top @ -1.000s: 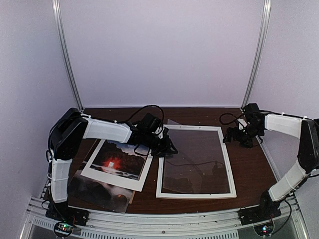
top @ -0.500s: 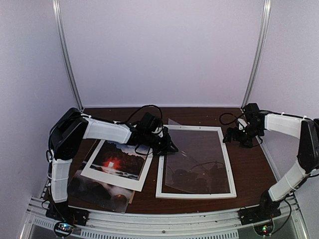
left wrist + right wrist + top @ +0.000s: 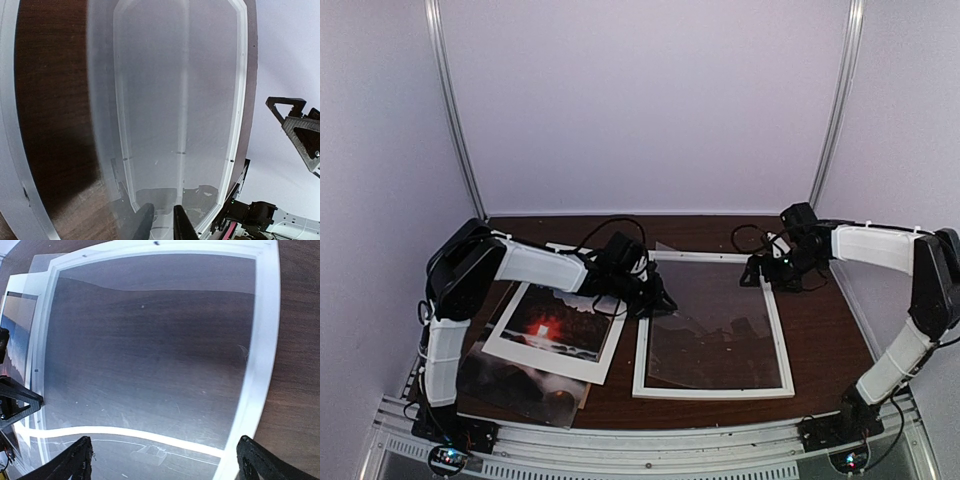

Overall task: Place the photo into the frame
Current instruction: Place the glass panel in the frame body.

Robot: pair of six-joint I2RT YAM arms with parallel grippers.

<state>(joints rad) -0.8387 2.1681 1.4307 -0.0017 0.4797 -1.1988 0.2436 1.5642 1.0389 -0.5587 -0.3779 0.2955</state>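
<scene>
The glossy rectangular photo (image 3: pixel 545 328) of a dark sunset lies flat on the left side of the dark brown wood-grain table (image 3: pixel 820 330). It is partly covered by a white card mat (image 3: pixel 500 343) with a rectangular window. The scene's long axis runs left to right, skewed so its right end lies nearer the arm bases. Its sky edge points away from them and a little to the right. Through the window show a glowing red sun, dark cloud above it and a pale misty band below.

The thin-edged white rectangular frame (image 3: pixel 712 392) lies just to the right of the mat, its long sides running away from the bases. A clear sheet (image 3: pixel 710 330) sits in it, one corner poking past the far edge.

The left gripper (image 3: pixel 660 300) is at the frame's far-left edge, its fingers (image 3: pixel 145 226) drawn close and pinching the clear sheet's edge. The right gripper (image 3: pixel 760 275) is over the far-right corner, its jaws spread wide and holding nothing.
</scene>
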